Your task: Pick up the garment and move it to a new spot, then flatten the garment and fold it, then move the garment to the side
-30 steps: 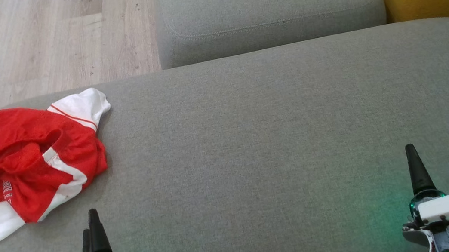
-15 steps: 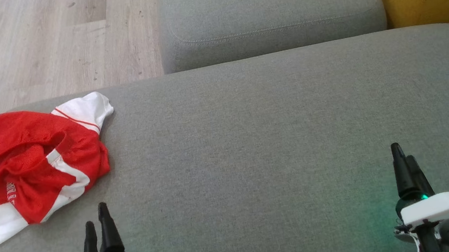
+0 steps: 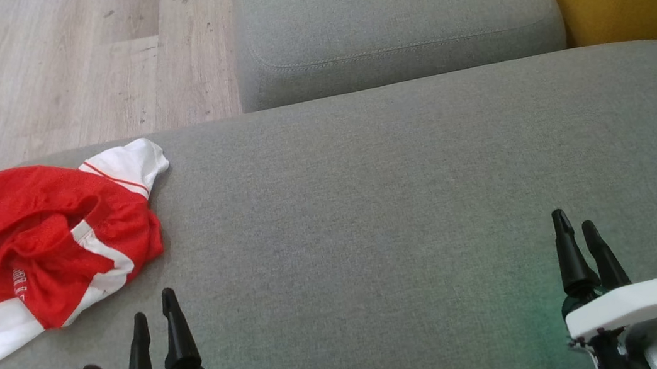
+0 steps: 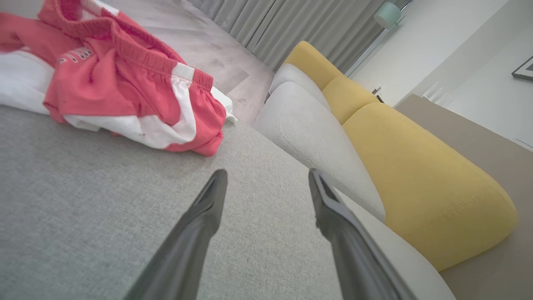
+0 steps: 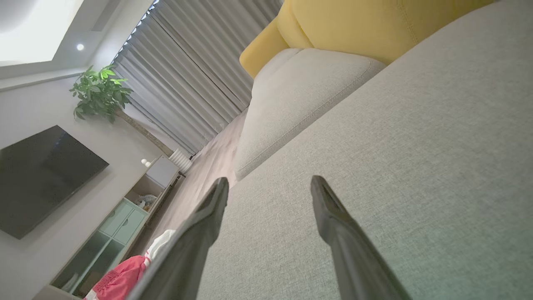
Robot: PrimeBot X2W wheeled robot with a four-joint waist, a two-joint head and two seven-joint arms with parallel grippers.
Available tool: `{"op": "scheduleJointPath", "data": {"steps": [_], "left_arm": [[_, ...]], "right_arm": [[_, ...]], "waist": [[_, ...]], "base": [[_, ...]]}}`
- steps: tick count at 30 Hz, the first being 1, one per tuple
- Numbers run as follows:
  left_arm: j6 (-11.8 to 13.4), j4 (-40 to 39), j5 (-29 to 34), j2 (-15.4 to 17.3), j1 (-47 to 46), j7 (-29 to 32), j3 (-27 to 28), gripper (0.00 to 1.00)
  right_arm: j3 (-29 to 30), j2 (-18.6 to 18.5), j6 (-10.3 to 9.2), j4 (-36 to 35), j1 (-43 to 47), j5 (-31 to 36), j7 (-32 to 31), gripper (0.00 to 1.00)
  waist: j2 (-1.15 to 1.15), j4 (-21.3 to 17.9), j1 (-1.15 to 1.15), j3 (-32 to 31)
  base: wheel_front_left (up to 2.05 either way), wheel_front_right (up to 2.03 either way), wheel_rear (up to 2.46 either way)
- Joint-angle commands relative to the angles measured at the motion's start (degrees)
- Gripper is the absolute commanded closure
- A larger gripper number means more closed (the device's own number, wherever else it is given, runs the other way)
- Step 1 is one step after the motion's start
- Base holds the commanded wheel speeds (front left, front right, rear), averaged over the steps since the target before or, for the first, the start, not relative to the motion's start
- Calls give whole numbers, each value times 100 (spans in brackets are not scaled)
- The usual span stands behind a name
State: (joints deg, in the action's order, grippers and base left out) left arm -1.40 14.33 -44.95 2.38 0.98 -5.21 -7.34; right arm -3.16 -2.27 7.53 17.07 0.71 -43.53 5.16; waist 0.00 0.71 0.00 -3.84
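Picking up the garment is the step in hand, and it has not yet got as far as a grasp. The red-and-white mesh shorts (image 3: 51,246) lie crumpled at the left end of the grey sofa seat (image 3: 369,204), one white leg hem reaching the seat's far edge. The left end effector (image 3: 154,306) hovers low over the seat's near-left part, just short of the shorts, its fingers spread wide, empty and pointing toward the seat's far edge. The right end effector (image 3: 573,220) hangs over the seat's near-right part, well apart from the shorts, also spread and empty. The next move probably calls for the left arm to reach forward and leftward along the seat, come down on a bunched fold, and close.
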Motion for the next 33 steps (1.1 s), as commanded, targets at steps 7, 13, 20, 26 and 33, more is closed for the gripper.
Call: {"op": "scheduleJointPath", "data": {"steps": [7,13,20,26,33], "left_arm": [[85,-253,569,37,-195,-193,-4,0],[116,-243,1056,39,-199,-312,-112,0],[182,-209,1530,41,-202,-431,-207,0],[249,-94,1899,42,-203,-533,-282,0],[332,44,2341,44,-212,-652,-359,0]], "right_arm": [[-232,-42,-3,-263,-208,642,203,0],[-367,-45,-3,-222,-198,1209,321,0],[-490,-48,-3,-198,-201,1784,439,0],[-609,-50,-3,-114,-193,2484,540,0],[-453,-53,-4,50,-143,3076,659,0]], "waist": [[0,2,0,-42],[0,22,0,-89],[0,44,0,-140],[0,41,0,-181],[0,26,0,-247]], "base": [[0,0,0],[0,0,0],[0,0,0],[0,0,0],[0,0,0]]}}
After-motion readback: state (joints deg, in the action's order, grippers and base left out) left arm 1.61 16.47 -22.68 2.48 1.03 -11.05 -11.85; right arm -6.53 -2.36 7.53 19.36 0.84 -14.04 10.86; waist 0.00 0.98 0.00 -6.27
